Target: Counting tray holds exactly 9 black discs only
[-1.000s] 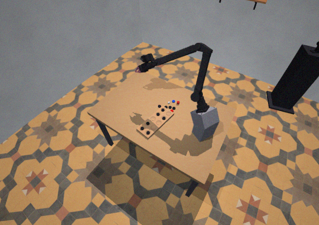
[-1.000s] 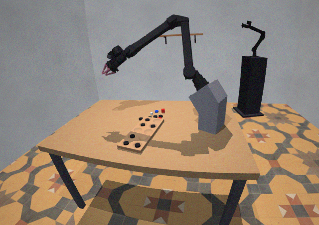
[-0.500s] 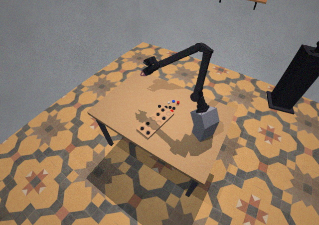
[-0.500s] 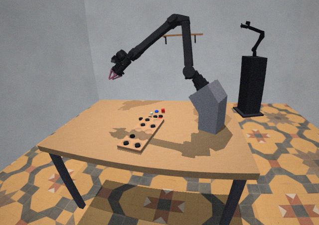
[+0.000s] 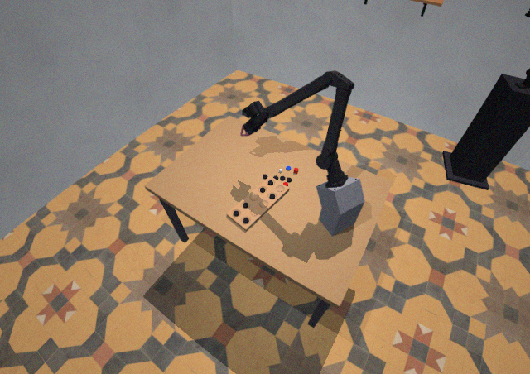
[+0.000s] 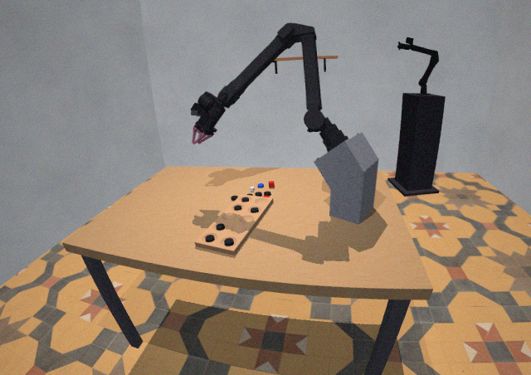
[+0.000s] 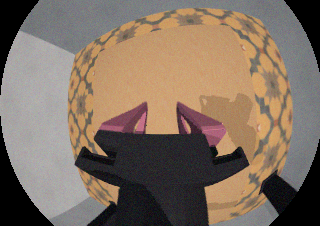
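Held high above the far part of the counter (image 5: 200,177), my tool (image 6: 200,138) points down with its pink fingers standing partly apart and nothing between them; the wrist view shows only bare counter in the gap. It hangs well away from the counting tray (image 5: 238,219) and touches nothing.

The tray lies flat near the middle of the counter, a long wooden strip running from the near edge side toward my grey base (image 5: 342,205). Six black discs sit in its pockets: three at the near end (image 6: 220,226), and three more in the far half (image 5: 270,183). Between those groups several pockets stand open (image 5: 253,198), and one more open pocket (image 5: 279,187) shows near the far end. A red piece (image 5: 285,184) lies at the tray's far corner; whether it rests in a pocket or on the rim I cannot tell.

Just beyond the far end of the tray, loose pieces lie on the counter: a black disc (image 5: 265,175) to the left, three others (image 5: 282,176) close to the tray's end, a small white piece (image 5: 280,170), a blue one (image 5: 287,168) and a red cube (image 5: 296,170). They sit near one another but apart.

My arm's shadow (image 5: 278,146) falls across the counter, and part of it darkens the tray's middle pockets.
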`<state>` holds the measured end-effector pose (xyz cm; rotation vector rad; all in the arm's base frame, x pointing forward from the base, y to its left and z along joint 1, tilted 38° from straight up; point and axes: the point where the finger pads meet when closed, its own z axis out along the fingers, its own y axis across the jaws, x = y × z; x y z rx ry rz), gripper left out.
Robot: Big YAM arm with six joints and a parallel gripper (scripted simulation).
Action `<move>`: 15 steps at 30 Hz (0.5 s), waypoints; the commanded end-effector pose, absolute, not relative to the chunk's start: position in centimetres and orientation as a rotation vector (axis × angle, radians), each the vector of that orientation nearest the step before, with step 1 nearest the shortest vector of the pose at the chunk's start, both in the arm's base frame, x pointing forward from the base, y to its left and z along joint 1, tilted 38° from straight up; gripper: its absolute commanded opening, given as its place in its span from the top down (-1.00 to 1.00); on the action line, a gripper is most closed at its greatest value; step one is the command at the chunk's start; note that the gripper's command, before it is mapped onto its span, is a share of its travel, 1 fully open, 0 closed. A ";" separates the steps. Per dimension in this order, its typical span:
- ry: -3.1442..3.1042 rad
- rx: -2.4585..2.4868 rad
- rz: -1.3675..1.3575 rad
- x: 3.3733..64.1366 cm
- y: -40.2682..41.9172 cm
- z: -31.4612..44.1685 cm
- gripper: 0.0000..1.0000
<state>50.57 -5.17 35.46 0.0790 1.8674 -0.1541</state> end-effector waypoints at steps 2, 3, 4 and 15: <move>1.805 0.037 -0.160 50.2 -4.2 38.8 0.12; 1.779 0.037 -0.160 50.5 -4.2 40.2 0.12; 1.779 0.037 -0.160 50.5 -4.2 40.3 0.12; 2.115 0.097 -0.291 46.8 -8.7 25.0 0.12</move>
